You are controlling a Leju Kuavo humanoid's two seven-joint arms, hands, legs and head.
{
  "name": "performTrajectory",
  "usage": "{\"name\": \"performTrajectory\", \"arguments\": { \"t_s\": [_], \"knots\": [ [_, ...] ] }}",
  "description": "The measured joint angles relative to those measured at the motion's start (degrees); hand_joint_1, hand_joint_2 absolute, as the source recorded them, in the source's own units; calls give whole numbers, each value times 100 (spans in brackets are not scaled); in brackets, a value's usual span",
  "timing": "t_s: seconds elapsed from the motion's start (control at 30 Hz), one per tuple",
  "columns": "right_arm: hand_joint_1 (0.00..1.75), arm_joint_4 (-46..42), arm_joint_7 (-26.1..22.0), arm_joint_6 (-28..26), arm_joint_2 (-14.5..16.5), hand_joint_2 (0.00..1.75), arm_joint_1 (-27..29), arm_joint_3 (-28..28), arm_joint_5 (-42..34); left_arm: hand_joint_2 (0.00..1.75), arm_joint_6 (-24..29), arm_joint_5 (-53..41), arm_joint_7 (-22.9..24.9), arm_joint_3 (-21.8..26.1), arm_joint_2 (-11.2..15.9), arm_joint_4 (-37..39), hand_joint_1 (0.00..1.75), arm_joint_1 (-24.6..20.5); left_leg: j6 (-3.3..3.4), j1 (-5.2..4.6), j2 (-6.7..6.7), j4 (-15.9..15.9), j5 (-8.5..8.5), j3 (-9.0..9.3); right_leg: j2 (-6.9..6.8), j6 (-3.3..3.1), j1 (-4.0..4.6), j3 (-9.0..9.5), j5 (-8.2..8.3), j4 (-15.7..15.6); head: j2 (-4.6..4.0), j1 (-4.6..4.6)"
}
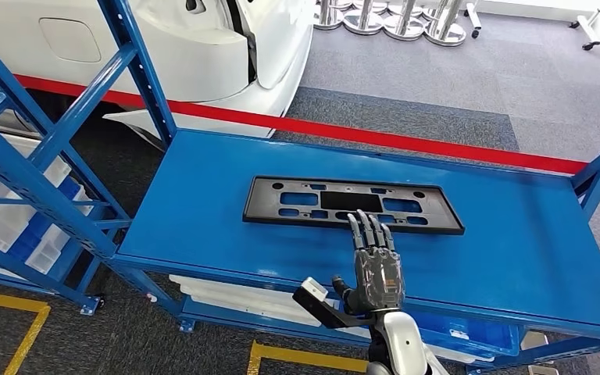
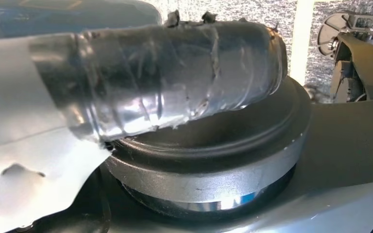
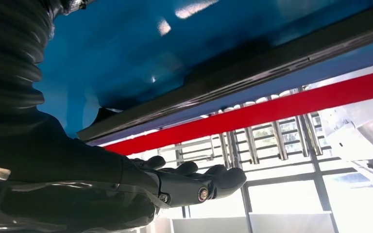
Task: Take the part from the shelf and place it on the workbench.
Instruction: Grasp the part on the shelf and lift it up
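Note:
The part (image 1: 351, 205) is a long black flat frame with cut-outs, lying flat on the blue shelf a little behind its middle. My right hand (image 1: 375, 262) reaches in over the front edge, palm down and fingers stretched out straight. Its fingertips (image 1: 367, 223) lie at the near long edge of the part, and it grips nothing. In the right wrist view the hand (image 3: 189, 184) is flat and open beside the part's dark edge (image 3: 233, 82) on the blue surface (image 3: 126, 48).
A blue rack (image 1: 39, 172) with slanted braces stands at the left, holding white bins (image 1: 16, 219). A white car body (image 1: 203, 47) and a red barrier tape (image 1: 406, 141) lie behind the shelf. A lower shelf (image 1: 234, 301) carries white parts.

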Motion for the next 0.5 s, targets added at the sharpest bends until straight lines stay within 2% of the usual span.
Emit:
{"name": "performTrajectory", "arguments": {
  "t_s": [0.03,0.07,0.13,0.17,0.2,0.23,0.33,0.4,0.47,0.5],
  "knots": [
    [0,16,0,0,-1,175,8,4,-3,0,1,2,0,0,0,0,0,0,1,-4,-3,0,-1,3,0,-12,0,-48,37,66,0,1],
    [0,27,0,0,-2,175,12,7,-5,0,1,4,0,0,0,0,0,0,2,-11,-8,0,-3,10,1,-41,3,21,183,-112,0,1],
    [0,34,-1,-1,-2,175,4,9,-7,0,0,5,0,0,-4,-1,0,-2,-6,-28,-18,-1,-8,30,2,-154,34,393,595,-930,0,0],
    [0,34,-2,-1,-1,175,-3,9,-7,0,-2,5,0,0,-8,-2,0,-2,-20,-37,-22,0,-13,35,-6,-203,55,568,741,-1307,0,-3],
    [0,34,-4,-2,1,175,-8,9,-7,0,-3,5,0,0,-13,-3,0,-3,-40,-41,-22,-1,-19,36,-14,-236,76,681,817,-1553,0,-3],
    [0,36,-7,-2,2,175,-12,9,-7,0,-4,5,0,0,-16,-4,0,-3,-66,-40,-19,-4,-23,36,-21,-252,93,723,827,-1656,0,-5],
    [0,42,-9,-1,5,175,-11,10,-21,0,8,7,2,0,-9,-4,0,-1,-163,-37,1,-1,-62,56,-22,-289,72,780,882,-1776,0,-11],
    [0,49,-9,-2,7,175,-15,11,-55,0,23,10,17,0,1,-4,0,-8,-211,-40,7,340,-298,-89,-29,-326,41,842,935,-1881,0,-26],
    [0,69,-9,-2,7,175,-11,13,-100,0,31,11,39,0,8,-4,0,-22,-240,-40,8,987,-639,-397,-41,-341,40,853,944,-1903,0,-33],
    [0,83,-9,-2,7,175,-4,13,-121,0,31,11,49,0,13,-4,0,-28,-251,-39,8,1297,-758,-544,-46,-342,41,852,943,-1902,0,-34]
  ]
}}
